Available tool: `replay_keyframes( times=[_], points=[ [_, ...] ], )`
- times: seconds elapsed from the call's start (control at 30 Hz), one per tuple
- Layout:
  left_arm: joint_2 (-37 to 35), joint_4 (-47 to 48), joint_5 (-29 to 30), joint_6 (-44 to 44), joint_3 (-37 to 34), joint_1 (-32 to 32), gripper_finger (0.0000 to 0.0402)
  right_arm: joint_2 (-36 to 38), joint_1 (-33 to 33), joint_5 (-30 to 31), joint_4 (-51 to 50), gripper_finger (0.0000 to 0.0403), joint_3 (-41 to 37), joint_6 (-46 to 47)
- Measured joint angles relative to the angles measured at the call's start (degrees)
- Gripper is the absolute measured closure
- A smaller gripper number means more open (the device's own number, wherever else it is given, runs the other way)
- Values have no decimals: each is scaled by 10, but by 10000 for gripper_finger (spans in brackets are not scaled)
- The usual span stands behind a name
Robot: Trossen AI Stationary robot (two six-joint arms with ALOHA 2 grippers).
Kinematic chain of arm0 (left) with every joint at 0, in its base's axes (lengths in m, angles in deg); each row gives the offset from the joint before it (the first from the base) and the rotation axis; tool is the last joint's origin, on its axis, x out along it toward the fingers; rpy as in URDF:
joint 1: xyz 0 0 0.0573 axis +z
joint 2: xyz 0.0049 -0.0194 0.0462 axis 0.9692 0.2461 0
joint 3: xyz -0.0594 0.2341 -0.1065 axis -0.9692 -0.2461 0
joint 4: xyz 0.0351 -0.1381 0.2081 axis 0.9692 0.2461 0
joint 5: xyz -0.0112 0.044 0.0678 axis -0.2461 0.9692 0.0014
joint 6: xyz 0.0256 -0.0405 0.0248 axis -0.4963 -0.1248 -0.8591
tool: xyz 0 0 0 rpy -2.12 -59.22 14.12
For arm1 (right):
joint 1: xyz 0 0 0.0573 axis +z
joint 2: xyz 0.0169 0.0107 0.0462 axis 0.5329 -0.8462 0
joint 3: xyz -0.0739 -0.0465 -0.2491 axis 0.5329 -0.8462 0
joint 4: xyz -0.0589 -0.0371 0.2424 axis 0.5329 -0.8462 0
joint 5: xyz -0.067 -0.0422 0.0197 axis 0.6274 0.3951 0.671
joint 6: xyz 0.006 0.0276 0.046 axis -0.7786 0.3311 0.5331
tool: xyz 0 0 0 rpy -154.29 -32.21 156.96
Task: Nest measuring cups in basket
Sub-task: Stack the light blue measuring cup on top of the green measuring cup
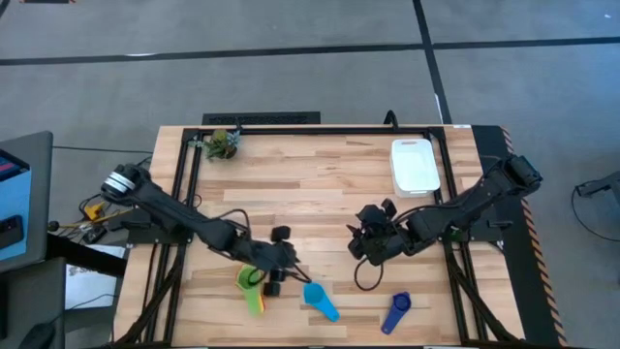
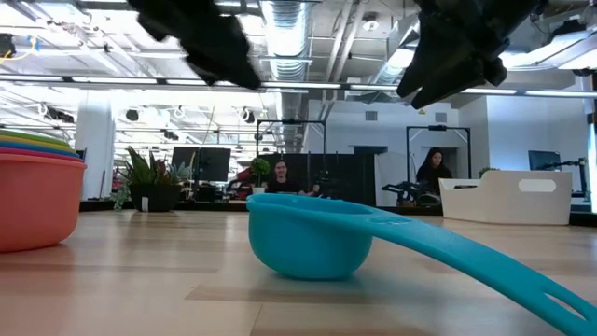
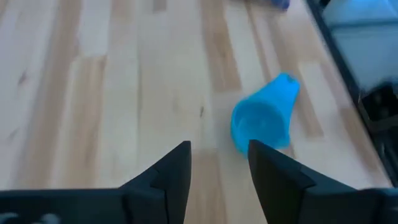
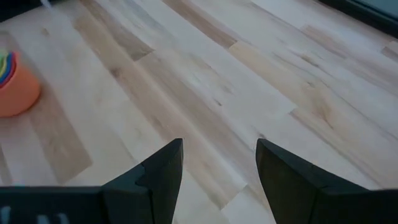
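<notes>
From above, the left gripper [image 1: 278, 262] hovers beside a nested stack of coloured plastic measuring cups [image 1: 252, 288], while the right gripper [image 1: 373, 239] hangs mid-table — the white rounded rectangular basket [image 1: 415, 166] sits well apart at the far right. At table height, a light-blue plastic scoop cup [image 2: 312, 241] lies alone (handle towards the camera). Each wrist view shows its own fingers [image 3: 171, 177] [image 4: 163, 171] spread, holding nothing. A dark-blue cup [image 1: 396, 312] lies near the front edge.

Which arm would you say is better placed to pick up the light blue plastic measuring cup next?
Left: its open gripper hovers beside the light blue plastic measuring cup, which its wrist view shows just ahead; the right gripper is farther off.
</notes>
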Motion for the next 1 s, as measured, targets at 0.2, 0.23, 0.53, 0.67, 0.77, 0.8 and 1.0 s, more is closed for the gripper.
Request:
replay_keyframes(
  times=[0.2,0.23,0.53,0.67,0.77,0.8,1.0],
  points=[
    [88,-130,-1,-5,0,11,264,0,28,0,-9,178,0,14],
    [102,-156,-5,-4,0,14,264,0,32,0,-11,178,0,17],
    [193,-250,-69,22,25,19,264,0,50,0,-16,178,0,31],
    [206,-237,-74,22,26,14,264,0,50,-8,-15,178,0,35],
    [205,-201,-55,22,26,13,264,0,50,-15,-16,178,0,36],
    [205,-185,-48,22,26,13,264,0,52,-17,-15,178,0,37],
    [205,-115,-41,22,27,14,268,0,53,-27,-15,178,0,37]
  ],
)
